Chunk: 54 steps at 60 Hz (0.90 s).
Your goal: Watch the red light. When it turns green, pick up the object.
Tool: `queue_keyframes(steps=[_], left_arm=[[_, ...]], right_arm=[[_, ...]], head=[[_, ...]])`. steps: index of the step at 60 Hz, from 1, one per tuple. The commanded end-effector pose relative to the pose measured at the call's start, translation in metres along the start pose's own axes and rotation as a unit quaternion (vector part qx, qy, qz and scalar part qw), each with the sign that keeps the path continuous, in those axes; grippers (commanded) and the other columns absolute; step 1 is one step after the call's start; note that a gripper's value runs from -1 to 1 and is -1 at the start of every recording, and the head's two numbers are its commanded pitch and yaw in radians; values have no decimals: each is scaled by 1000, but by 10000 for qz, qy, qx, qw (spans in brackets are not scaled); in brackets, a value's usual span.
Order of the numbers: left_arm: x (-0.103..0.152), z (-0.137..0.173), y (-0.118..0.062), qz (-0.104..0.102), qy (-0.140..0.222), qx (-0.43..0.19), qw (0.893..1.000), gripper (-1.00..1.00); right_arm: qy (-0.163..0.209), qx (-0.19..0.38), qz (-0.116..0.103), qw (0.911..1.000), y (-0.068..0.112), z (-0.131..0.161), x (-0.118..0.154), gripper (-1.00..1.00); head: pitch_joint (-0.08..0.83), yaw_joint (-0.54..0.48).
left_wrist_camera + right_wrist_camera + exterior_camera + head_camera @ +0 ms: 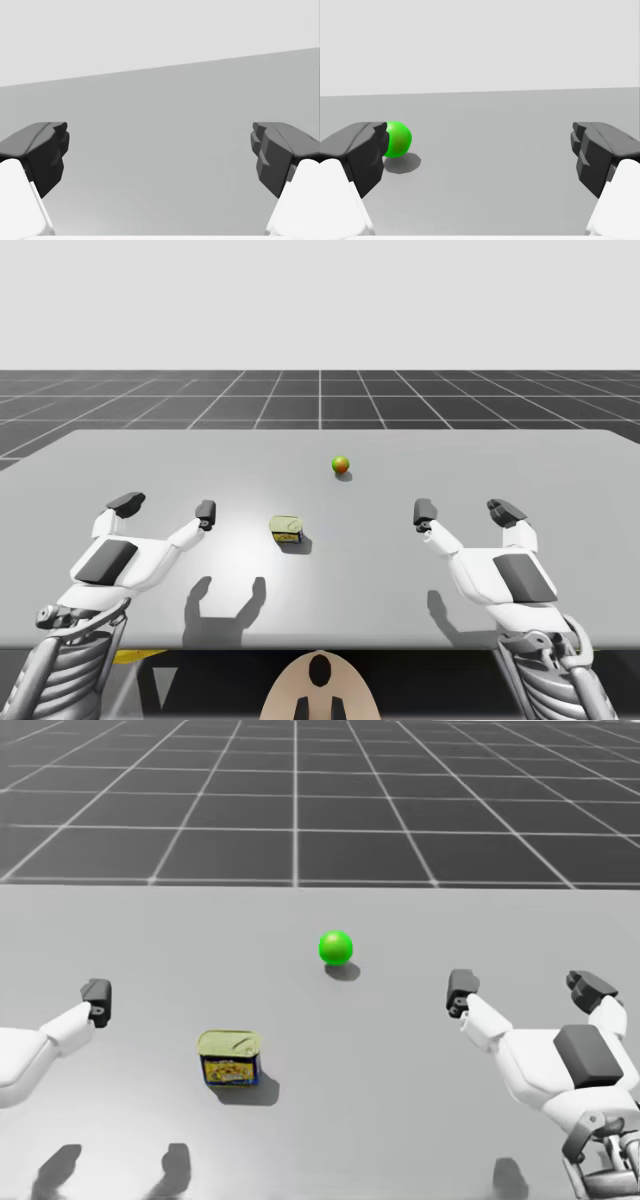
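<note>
The light is a small ball (341, 464) at the table's middle back; it glows green in the head view (336, 947) and the right wrist view (397, 139), and looks part green, part orange from above. A squat can (286, 530) with a pale yellow-green lid and a blue-and-yellow side stands upright nearer me (230, 1058). My left gripper (166, 508) hovers open left of the can, with bare table ahead of it (160, 155). My right gripper (465, 511) is open to the can's right (525, 988); the ball lies ahead of its inner finger (480, 155).
The grey table (350, 580) reaches past both arms, its far edge behind the ball. Beyond it lies a dark gridded floor (320, 395). The arms' shadows fall on the table near its front edge.
</note>
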<state>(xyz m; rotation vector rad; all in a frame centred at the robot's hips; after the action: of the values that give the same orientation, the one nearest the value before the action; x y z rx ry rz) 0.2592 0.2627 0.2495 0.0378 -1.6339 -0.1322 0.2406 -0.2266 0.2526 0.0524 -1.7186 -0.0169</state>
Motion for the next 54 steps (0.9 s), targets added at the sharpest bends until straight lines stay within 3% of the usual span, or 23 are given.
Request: queue_keyframes(steps=[1, 14, 33, 45, 54], left_arm=[[0, 0, 0, -1, 0, -3, 10000, -1000], [0, 0, 0, -1, 1, -3, 10000, -1000], [-2, -2, -4, 43, 61, -68, 9999, -1000], [0, 7, -22, 332, 249, -449, 9981, -1000], [-11, 15, -50, 464, 820, -1090, 9896, -1000]], right_arm=[[10, -18, -99, 9999, 3, 1, -2, -1000], [10, 6, -91, 10000, 3, 2, -1, -1000], [14, 2, -65, 10000, 4, 1, -2, -1000], [18, -16, -52, 10000, 4, 1, -3, -1000], [-1, -71, -9, 10000, 3, 0, -3, -1000]], head=[[505, -6], [610, 98], [643, 137], [631, 138], [630, 146]])
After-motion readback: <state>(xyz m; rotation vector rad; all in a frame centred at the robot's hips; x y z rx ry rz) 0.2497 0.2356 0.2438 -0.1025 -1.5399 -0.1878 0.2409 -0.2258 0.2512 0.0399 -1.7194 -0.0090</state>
